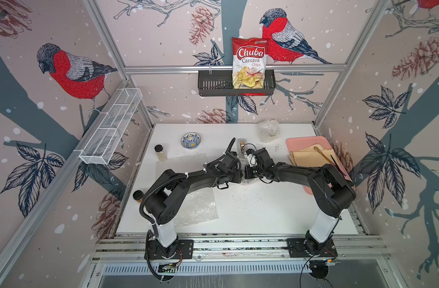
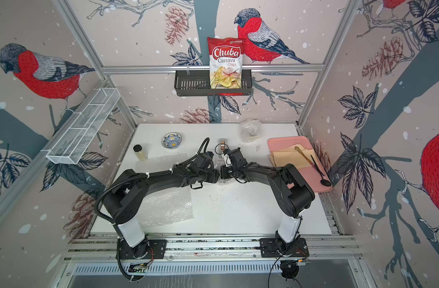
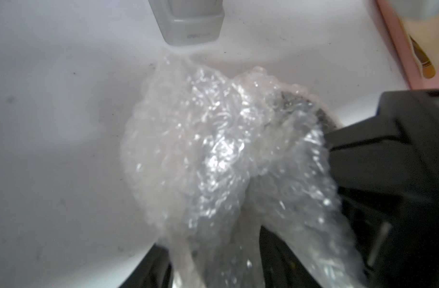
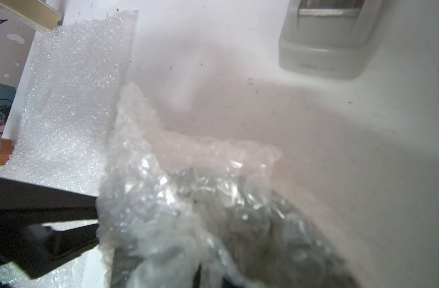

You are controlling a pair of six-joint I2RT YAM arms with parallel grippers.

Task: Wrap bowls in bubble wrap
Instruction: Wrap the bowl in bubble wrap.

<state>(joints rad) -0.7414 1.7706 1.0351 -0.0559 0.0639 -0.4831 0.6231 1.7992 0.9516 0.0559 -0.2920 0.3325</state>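
Note:
At the table's middle lies a crumpled bundle of bubble wrap (image 1: 248,181) (image 2: 223,181) (image 3: 201,149) (image 4: 188,199). A dark patterned bowl (image 3: 295,99) shows dimly through it. My left gripper (image 3: 213,249) stands open, its fingers wide apart with loose wrap running between them. My right gripper (image 4: 208,274) is shut on the bubble wrap from the opposite side, its jaws buried in the plastic. A blue-and-yellow bowl (image 1: 191,141) (image 2: 172,141) sits bare at the back left. A second wrapped bundle (image 1: 268,130) (image 2: 250,129) rests at the back. Flat bubble wrap sheets (image 1: 196,207) (image 2: 168,204) lie under the left arm.
A grey tape dispenser (image 1: 241,147) (image 3: 188,22) stands just behind the grippers. A glass jar with a black lid (image 1: 160,152) is at the left. A pink tray (image 1: 295,143) with tan paper (image 1: 310,155) and a spoon sits at the right.

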